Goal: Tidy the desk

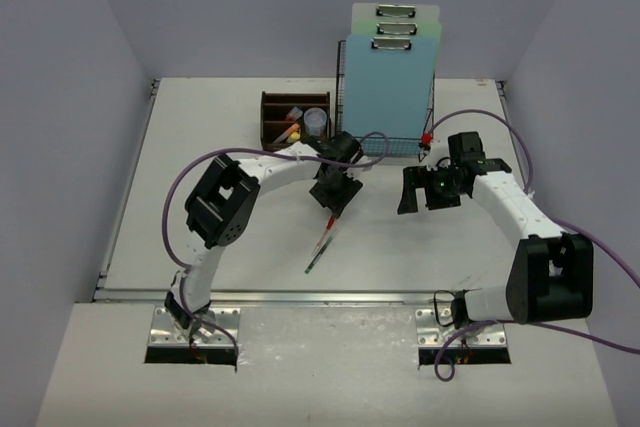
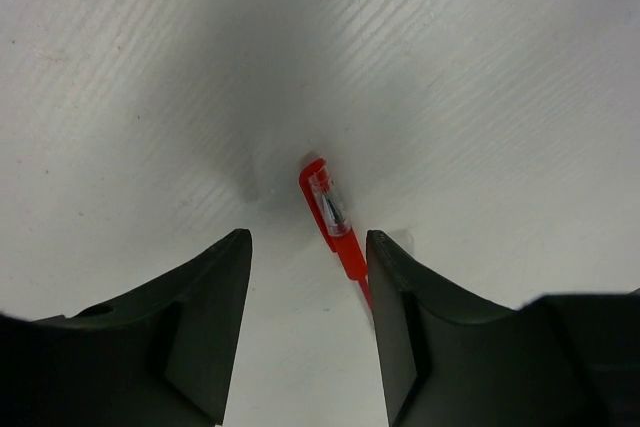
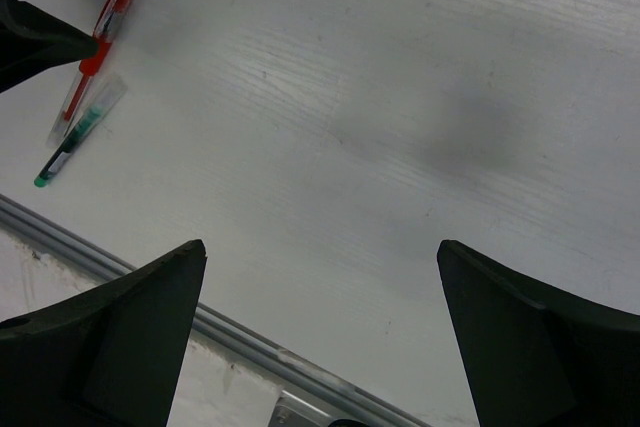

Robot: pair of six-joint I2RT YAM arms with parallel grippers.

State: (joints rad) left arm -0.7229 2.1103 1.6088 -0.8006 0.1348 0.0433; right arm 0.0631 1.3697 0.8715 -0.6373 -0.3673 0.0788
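Writing: the print on the red pen (image 2: pixel 335 219) is proving too small to read.
Left gripper (image 2: pixel 308 247): pointing straight down at the top view's centre, jaws standing partly apart, straddling the red pen without clamping it.
Right gripper (image 3: pixel 320 247): hovering right of centre, jaws gaping wide, holding nothing.
Desk (image 1: pixel 200 237): filling the middle of the top view.
Green pen (image 3: pixel 75 137): lying just beside the red one.
Hidden: the red pen's lower end is disappearing behind one finger.

desk (image 2: pixel 150 67): matt white, finely scuffed | red pen (image 2: pixel 335 222): glossy plastic | rail (image 3: pixel 60 239): brushed metal
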